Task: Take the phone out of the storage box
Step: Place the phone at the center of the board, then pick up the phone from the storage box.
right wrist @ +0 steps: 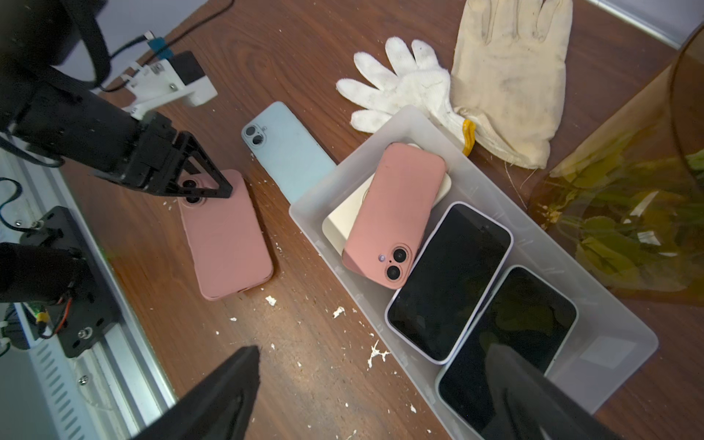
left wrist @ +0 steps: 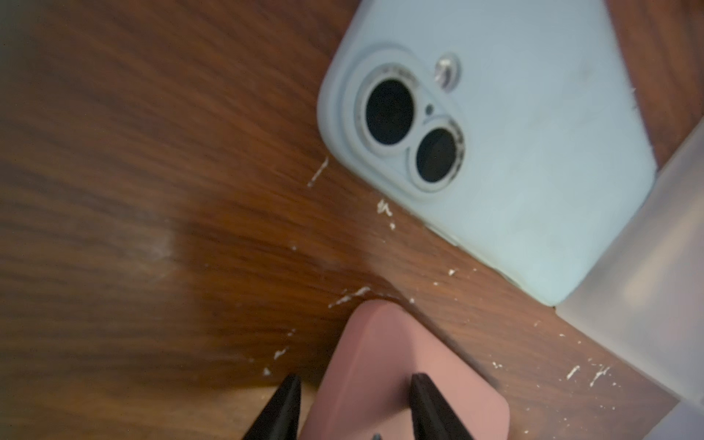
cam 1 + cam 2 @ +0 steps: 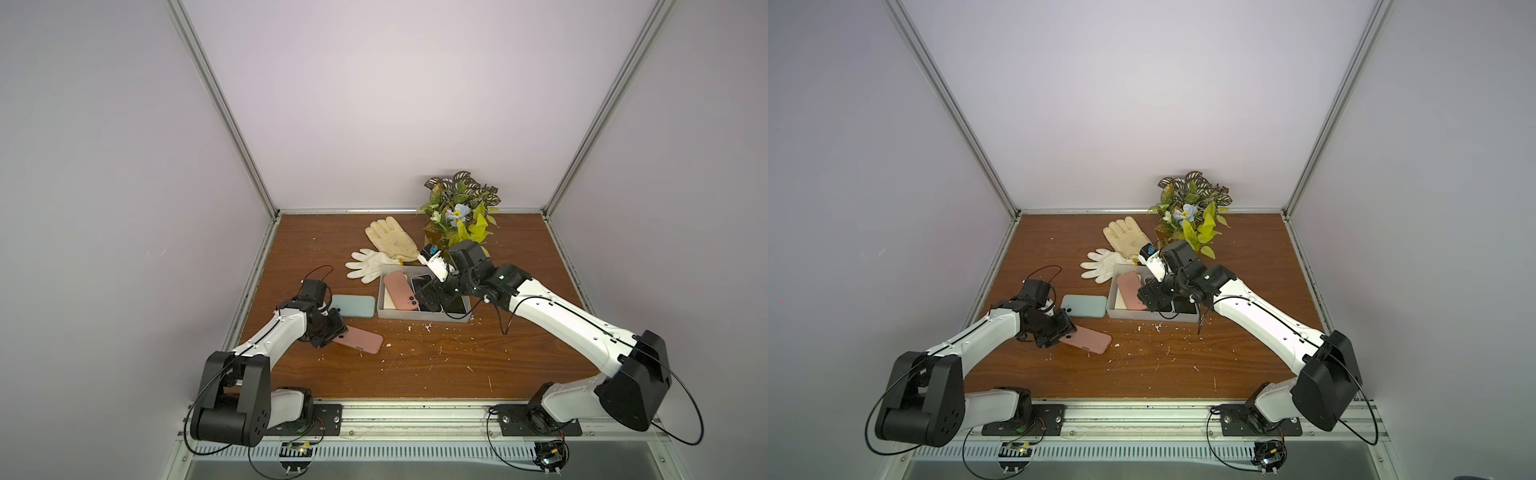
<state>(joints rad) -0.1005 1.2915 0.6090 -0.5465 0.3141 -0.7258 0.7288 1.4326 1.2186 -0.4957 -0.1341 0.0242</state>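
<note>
The storage box (image 3: 424,321) (image 3: 1154,318) (image 1: 609,350) holds a pink phone (image 3: 400,296) (image 1: 396,213) lying on a cream one (image 1: 343,221). Beside them lie two phones with dark screens up (image 1: 453,278) (image 1: 510,335). My right gripper (image 1: 373,352) (image 3: 432,299) hangs open above the box's near wall, one finger over the table, one over a dark phone. Another pink phone (image 3: 361,338) (image 2: 381,362) (image 1: 228,244) lies on the table. My left gripper (image 2: 356,388) (image 3: 340,329) straddles its camera end with jaws apart, open.
A light blue phone (image 3: 353,305) (image 2: 514,152) lies on the table against the box's left wall. Two gloves (image 3: 390,239) (image 3: 368,266) lie behind the box, and a potted plant (image 3: 461,212) stands at its back right. White crumbs (image 1: 377,354) dot the wood.
</note>
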